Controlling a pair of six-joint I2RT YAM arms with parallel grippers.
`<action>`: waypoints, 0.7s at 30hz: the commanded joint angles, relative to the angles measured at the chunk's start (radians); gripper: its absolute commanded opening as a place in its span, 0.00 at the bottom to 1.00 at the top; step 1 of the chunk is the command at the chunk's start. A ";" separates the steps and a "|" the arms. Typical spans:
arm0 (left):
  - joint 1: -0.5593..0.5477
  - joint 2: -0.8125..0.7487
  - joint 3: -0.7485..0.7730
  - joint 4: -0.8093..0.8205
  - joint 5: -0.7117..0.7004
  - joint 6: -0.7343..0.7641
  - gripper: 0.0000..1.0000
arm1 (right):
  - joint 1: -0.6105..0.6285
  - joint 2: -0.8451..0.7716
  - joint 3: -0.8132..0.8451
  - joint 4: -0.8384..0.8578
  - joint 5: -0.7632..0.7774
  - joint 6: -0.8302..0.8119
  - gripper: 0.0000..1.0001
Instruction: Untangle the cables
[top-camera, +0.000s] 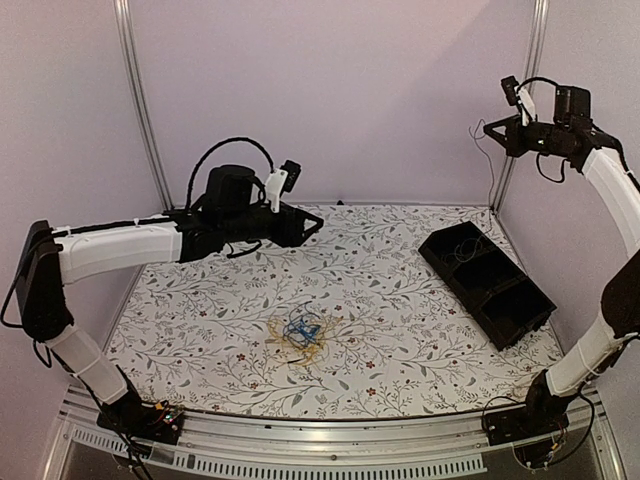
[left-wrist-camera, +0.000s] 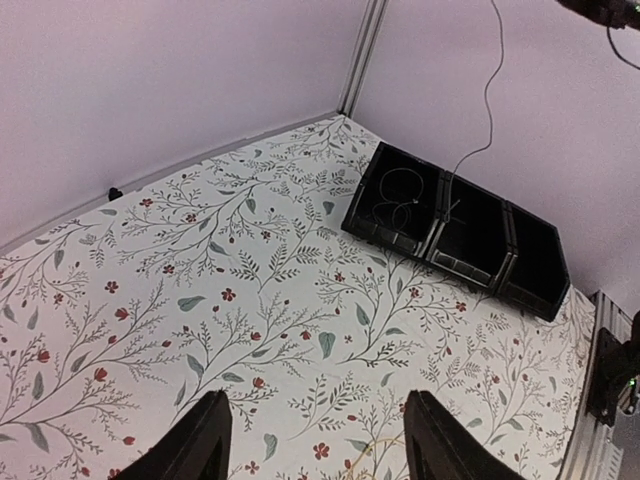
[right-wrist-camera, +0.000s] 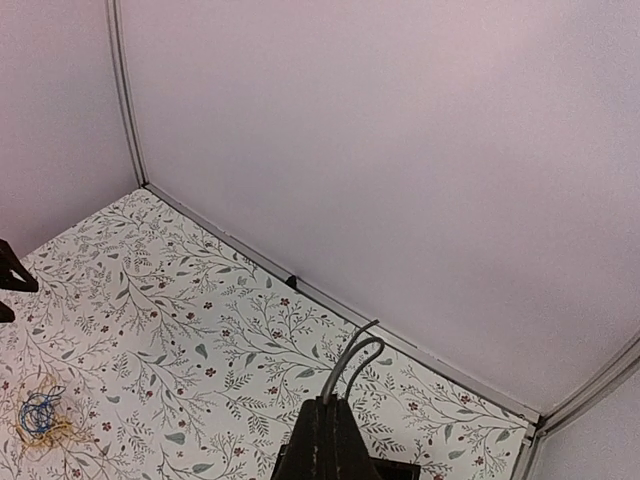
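We count one tangle of cables (top-camera: 302, 337) near the middle of the flowered bench (top-camera: 400, 250), with blue strands knotted among yellow-orange ones; we cannot tell how many strands it holds. One black plastic bin (top-camera: 485, 285) with three compartments sits toward the right rear, well apart from the tangle. One end compartment holds a thin coiled wire (left-wrist-camera: 398, 210). The left gripper (left-wrist-camera: 315, 440) hovers with its jaws apart, only its two dark tips in view. The right gripper (right-wrist-camera: 325, 425), high above the bin, has its jaws clamped on one thin grey wire (right-wrist-camera: 342, 362). That wire dangles toward the bin, and its lower end is hard to make out.
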 joint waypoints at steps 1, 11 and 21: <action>0.019 -0.031 -0.013 0.026 0.015 0.007 0.60 | -0.001 -0.030 0.062 0.018 -0.013 0.029 0.00; 0.022 -0.015 -0.011 0.024 0.046 -0.010 0.60 | -0.001 0.030 0.073 0.023 0.054 0.017 0.00; 0.022 -0.012 -0.012 0.023 0.044 -0.008 0.60 | -0.002 0.066 0.005 0.053 0.107 -0.024 0.00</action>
